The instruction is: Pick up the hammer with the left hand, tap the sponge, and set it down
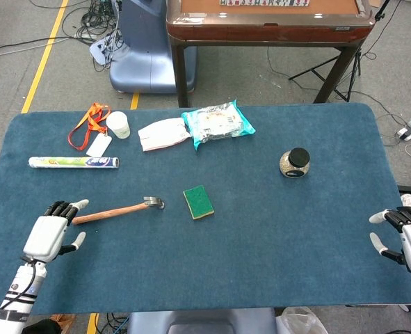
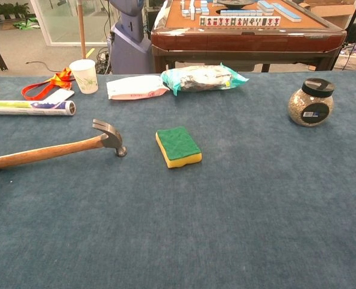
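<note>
At lower left, your empty, spread left hand (image 1: 50, 235) nears the stiff, head-heavy hammer (image 1: 118, 210); grasp its wooden handle mid-length, right hand (image 1: 408, 240) likewise released.

— Where's your hammer (image 1: 118, 210)?
— On the table (image 1: 275, 243), head toward the sponge (image 1: 198, 202) just right of it; your left hand (image 1: 51, 235) sits at the handle end.
— Behind them?
— Roll (image 1: 73, 162), cup (image 1: 118, 125), packets (image 1: 218, 123); jar (image 1: 295, 163) right.

No text was legible to me. The label on my round glass jar with black lid (image 2: 311, 103), the print on the white-green paper roll (image 2: 30, 108) and the teal plastic packet (image 2: 203, 77) were too small.
</note>
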